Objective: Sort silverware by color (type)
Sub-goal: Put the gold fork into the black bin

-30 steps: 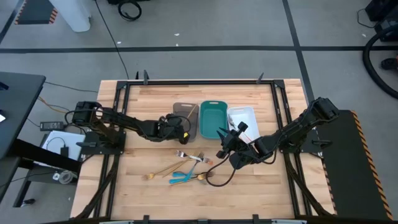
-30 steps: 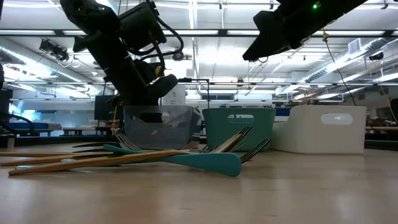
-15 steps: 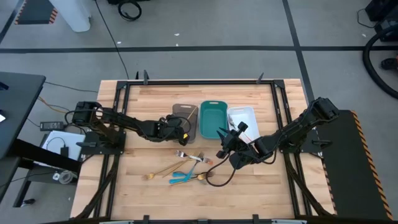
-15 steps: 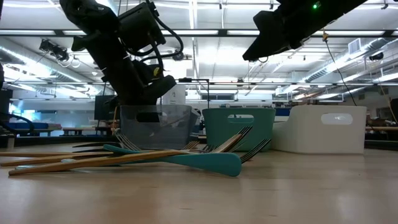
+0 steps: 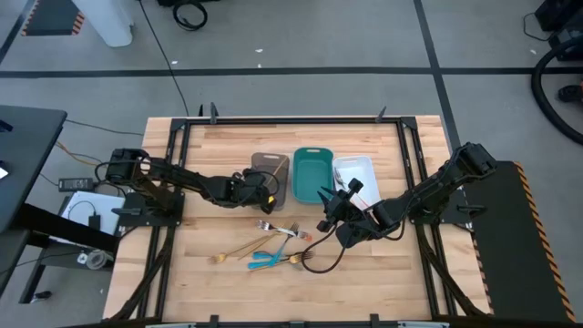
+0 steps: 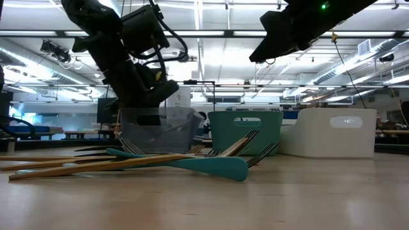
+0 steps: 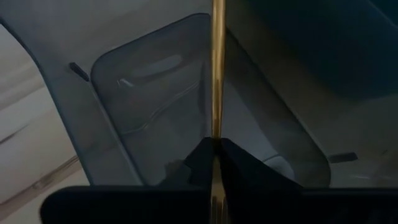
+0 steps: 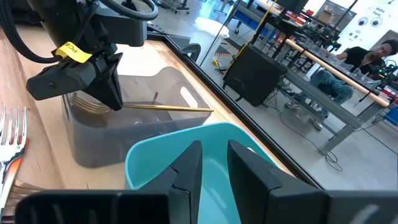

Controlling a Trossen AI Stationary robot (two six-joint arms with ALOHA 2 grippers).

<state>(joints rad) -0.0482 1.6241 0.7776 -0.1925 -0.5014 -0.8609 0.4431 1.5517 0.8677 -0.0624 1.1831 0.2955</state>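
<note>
The left claw (image 8: 102,78), pinched on a gold fork (image 8: 146,106), holds it level directly over the grey tray (image 8: 134,127) beneath it, likely to drop it in, while the right claw (image 8: 211,163), slightly parted and empty, waits over the teal tray (image 8: 161,163).

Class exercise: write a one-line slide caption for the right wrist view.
Left gripper holds a gold fork over the grey-brown tray, seen past the teal tray.

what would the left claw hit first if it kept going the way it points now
Most likely the floor of the grey-brown tray. The left claw, shut on a gold fork, points down into that tray, and nothing else shows in its line; depth is hard to judge.
</note>
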